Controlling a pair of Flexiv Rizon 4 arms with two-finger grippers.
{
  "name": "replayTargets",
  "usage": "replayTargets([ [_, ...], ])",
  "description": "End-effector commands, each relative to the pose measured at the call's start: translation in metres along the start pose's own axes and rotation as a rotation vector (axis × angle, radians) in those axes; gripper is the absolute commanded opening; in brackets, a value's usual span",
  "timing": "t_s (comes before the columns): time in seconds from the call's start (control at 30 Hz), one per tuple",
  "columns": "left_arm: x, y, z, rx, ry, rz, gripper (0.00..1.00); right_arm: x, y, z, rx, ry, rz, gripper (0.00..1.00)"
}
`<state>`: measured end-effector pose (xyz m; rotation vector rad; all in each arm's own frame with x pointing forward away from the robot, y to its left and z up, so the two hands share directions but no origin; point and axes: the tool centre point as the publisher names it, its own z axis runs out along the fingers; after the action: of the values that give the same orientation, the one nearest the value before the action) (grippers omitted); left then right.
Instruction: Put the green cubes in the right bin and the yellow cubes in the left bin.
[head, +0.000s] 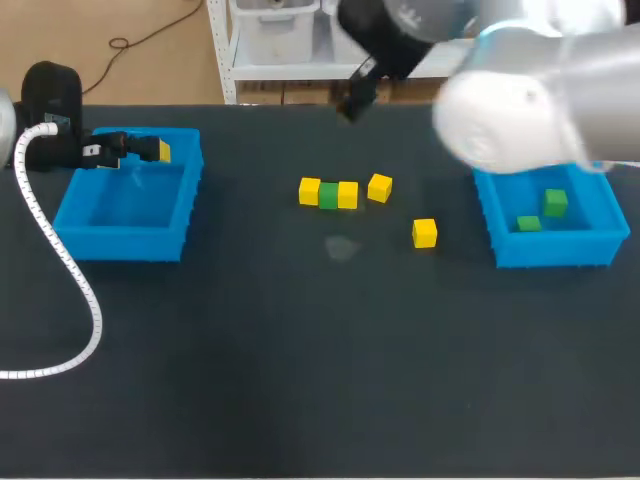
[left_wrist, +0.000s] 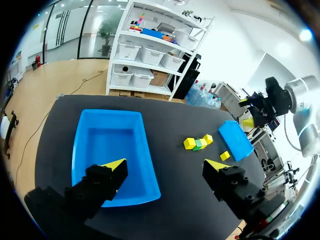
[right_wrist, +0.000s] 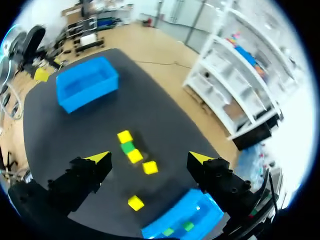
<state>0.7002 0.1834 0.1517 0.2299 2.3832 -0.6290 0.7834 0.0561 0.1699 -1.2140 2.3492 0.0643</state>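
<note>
A row of three cubes lies mid-table: yellow (head: 310, 190), green (head: 328, 195), yellow (head: 347, 194). Another yellow cube (head: 379, 187) sits just right of the row, and one more yellow cube (head: 424, 232) lies nearer the right bin (head: 510, 245). That bin holds two green cubes (head: 555, 202) (head: 529, 223). The left bin (head: 130, 235) has nothing in it. My left gripper (left_wrist: 166, 165) hangs open and holds nothing, over the left bin's (left_wrist: 145, 165) far edge. My right gripper (right_wrist: 150, 158) is open and holds nothing, high above the cube row (right_wrist: 128, 146).
Both bins are blue with raised walls, one at each side of the black table (head: 300, 380). A white ribbed cable (head: 75, 290) from my left arm trails over the table's left front. My right arm's white body (head: 520, 110) hides part of the right bin's far rim.
</note>
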Motion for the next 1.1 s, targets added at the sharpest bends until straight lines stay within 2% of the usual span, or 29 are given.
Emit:
replayTargets([
  [0.03,0.001,0.002,0.0,0.006,-0.006,0.001,1.0,-0.019,0.011,0.048,-0.355,0.185,-0.229,1.0],
  [0.3,0.001,0.002,0.0,0.006,-0.006,0.001,1.0,-0.009,0.036,0.081,-0.447,0.29,-0.267,1.0],
  [0.53,0.001,0.002,0.0,0.006,-0.006,0.001,1.0,0.009,0.049,0.102,-0.463,0.363,-0.284,1.0],
  [1.1,0.001,0.002,0.0,0.006,-0.006,0.001,1.0,0.041,0.067,0.121,-0.487,0.398,-0.246,1.0],
])
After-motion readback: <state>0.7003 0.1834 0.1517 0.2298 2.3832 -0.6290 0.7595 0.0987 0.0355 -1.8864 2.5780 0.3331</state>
